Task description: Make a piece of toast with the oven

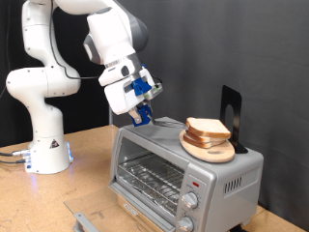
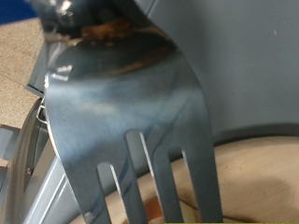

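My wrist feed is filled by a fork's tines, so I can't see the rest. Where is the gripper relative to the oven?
Observer: The gripper hangs just above the oven, over the end of its top at the exterior view's left.
Operator: Where's the bread?
Observer: Bread slices lie on a round wooden board on the oven's top, to the exterior view's right of the gripper.
Operator: Is the oven open?
Observer: It looks open. The wire rack shows plainly through the front, and nothing lies on it.
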